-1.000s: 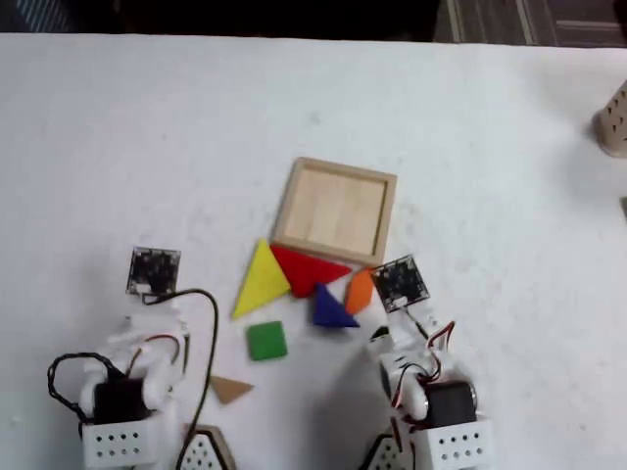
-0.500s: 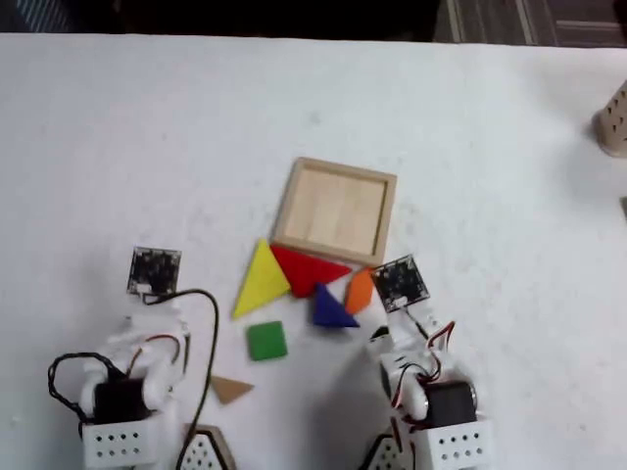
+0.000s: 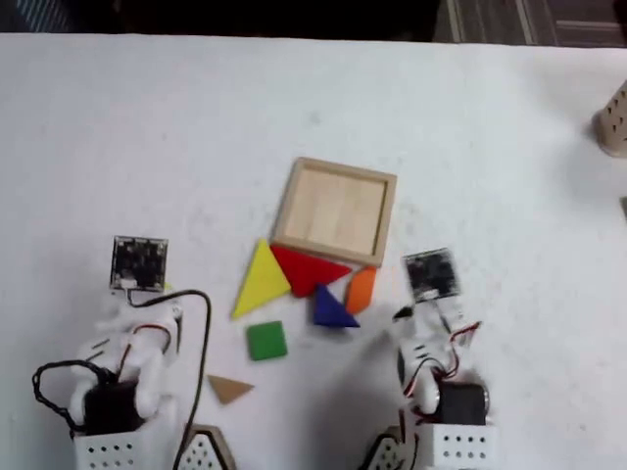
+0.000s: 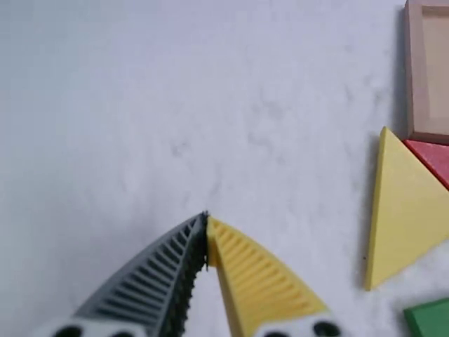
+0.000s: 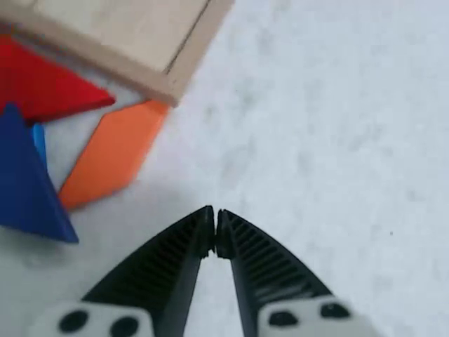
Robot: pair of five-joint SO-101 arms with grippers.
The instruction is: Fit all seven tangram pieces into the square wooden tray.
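All seven pieces that the task names can be counted on the white table [image 3: 147,127], and all seven lie outside the one square wooden tray [image 3: 284,211]. Four of them show as triangles: a large yellow triangle [image 3: 262,278], a large red triangle [image 3: 307,268], a smaller blue triangle [image 3: 331,308] and a small tan triangle [image 3: 230,389]. One green square [image 3: 265,341], one orange parallelogram [image 3: 361,290] and a lighter blue piece showing from under the blue triangle complete the count.

The red triangle lies against the tray's near edge, with the yellow one touching its side. The blue triangle and the parallelogram sit just beside each other below it. The green square lies apart from this cluster, nearer the arms, and the tan triangle lies nearer still.

Two arms stand at the near edge, one on each side of the pieces. The left gripper [image 4: 206,225] hangs over bare table with its grey and yellow fingertips pressed together, grasping nothing; the yellow triangle is near it. The right gripper [image 5: 214,221] is likewise clenched on nothing, its black tips all but touching, near the parallelogram.

From above, each arm's wrist board covers its gripper. The left wrist view cuts off the tray, the red triangle and the green square at its border. A perforated tan object [image 3: 612,122] is cut off at the table's far right.
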